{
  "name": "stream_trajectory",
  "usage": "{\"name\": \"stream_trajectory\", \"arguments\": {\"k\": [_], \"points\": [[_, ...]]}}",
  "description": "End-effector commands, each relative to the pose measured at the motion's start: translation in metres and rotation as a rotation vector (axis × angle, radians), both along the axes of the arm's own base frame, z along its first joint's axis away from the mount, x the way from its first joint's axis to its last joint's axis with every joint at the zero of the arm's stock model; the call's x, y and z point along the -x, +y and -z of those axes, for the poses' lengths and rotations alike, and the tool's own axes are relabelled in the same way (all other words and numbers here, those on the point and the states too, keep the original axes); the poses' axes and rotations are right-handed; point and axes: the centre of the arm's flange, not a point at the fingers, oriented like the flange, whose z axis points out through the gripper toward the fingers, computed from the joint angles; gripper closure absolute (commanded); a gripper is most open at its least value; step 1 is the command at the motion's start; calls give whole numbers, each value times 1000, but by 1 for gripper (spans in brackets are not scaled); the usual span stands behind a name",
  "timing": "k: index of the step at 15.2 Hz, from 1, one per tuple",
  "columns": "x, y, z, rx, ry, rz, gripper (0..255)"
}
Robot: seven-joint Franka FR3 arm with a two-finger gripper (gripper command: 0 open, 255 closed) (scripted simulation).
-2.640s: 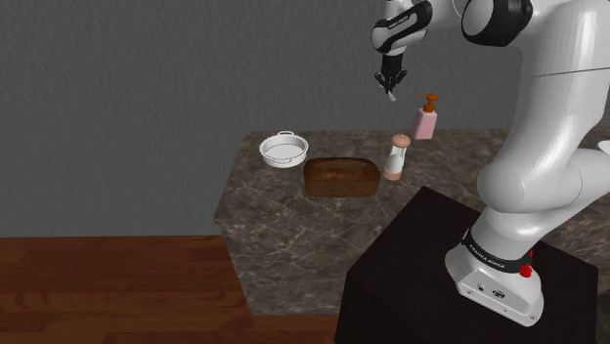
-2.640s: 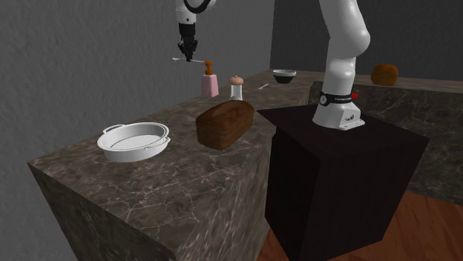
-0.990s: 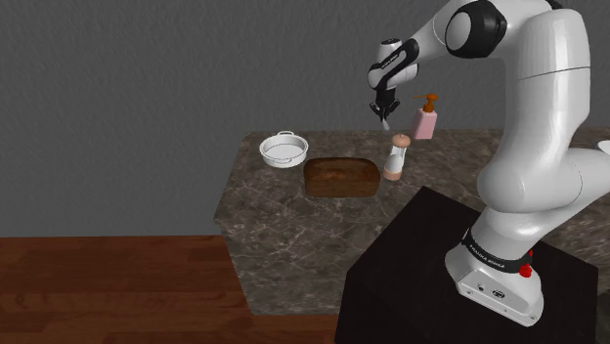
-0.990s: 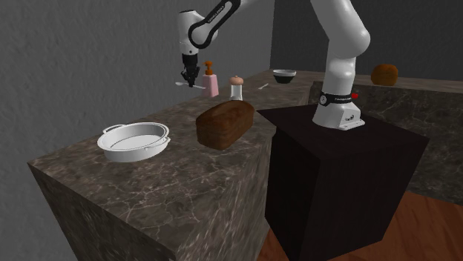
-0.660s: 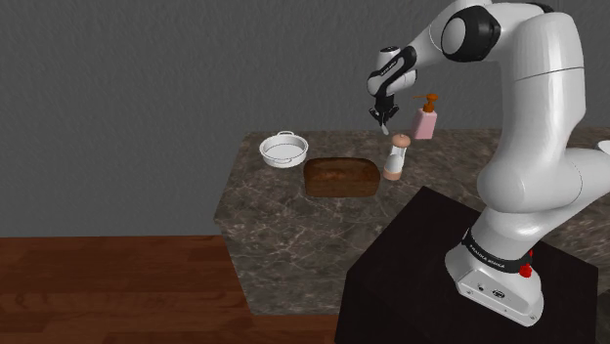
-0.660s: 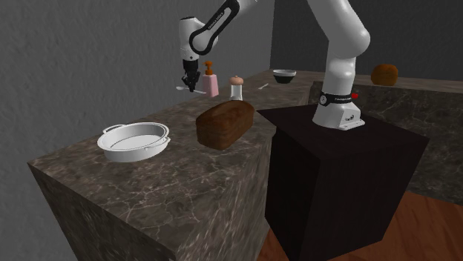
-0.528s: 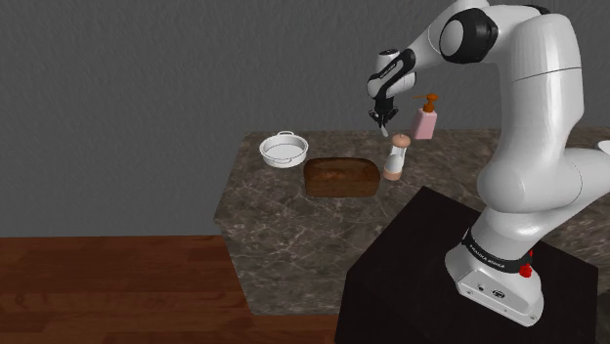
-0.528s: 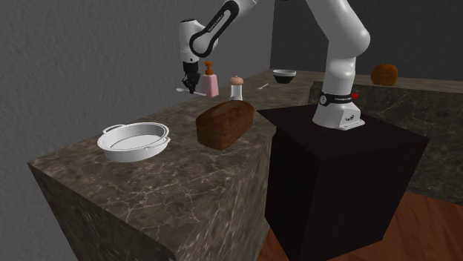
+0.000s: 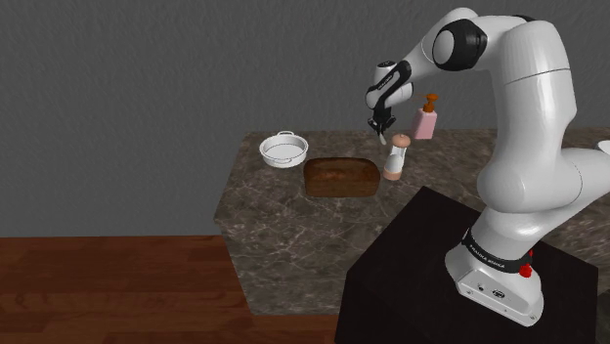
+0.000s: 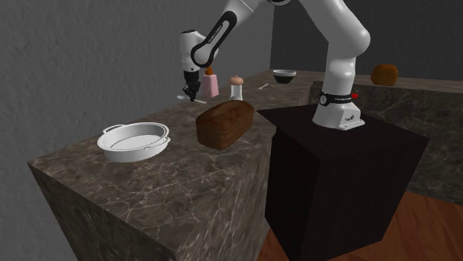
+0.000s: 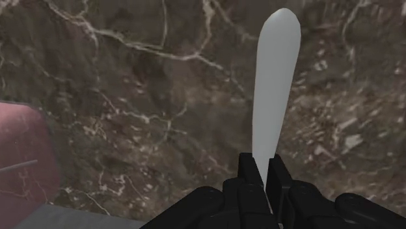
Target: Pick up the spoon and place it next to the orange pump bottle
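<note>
A white spoon (image 11: pixel 274 91) is clasped near its middle between my black fingers, one end sticking out over the dark marbled counter (image 11: pixel 130 78). My gripper (image 11: pixel 263 168) is shut on it. In the shoulder view the gripper (image 9: pixel 379 125) hangs low over the counter, just left of the pink bottle with the orange pump (image 9: pixel 424 119). In the second exterior view the gripper (image 10: pixel 191 92) holds the spoon (image 10: pixel 182 97) close above the counter, in front of the bottle (image 10: pixel 213 86). The bottle's pink side (image 11: pixel 19 149) lies beside the gripper in the wrist view.
A pepper mill (image 9: pixel 395 156) stands near the bottle, a brown bread loaf (image 9: pixel 340 177) and a white handled pan (image 9: pixel 283 149) farther along the counter. A dark bowl (image 10: pixel 284 75) and a round brown thing (image 10: pixel 384 73) sit beyond the black stand (image 10: pixel 349 163).
The gripper has come down with the spoon, from well above the pump bottle to just over the counter beside it. The bottle, mill, loaf and pan have not moved.
</note>
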Motion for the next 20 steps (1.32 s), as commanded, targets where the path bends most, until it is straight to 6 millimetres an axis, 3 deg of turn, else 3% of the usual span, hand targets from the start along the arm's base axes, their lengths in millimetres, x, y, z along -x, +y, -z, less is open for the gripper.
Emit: {"name": "stream_trajectory", "arguments": {"k": [1,10,11,16,20], "points": [[0,0,10,0,0,0,255],[0,0,17,0,0,0,255],[0,0,17,0,0,0,0],[0,0,17,0,0,0,0],[-1,10,-32,0,0,0,0]]}}
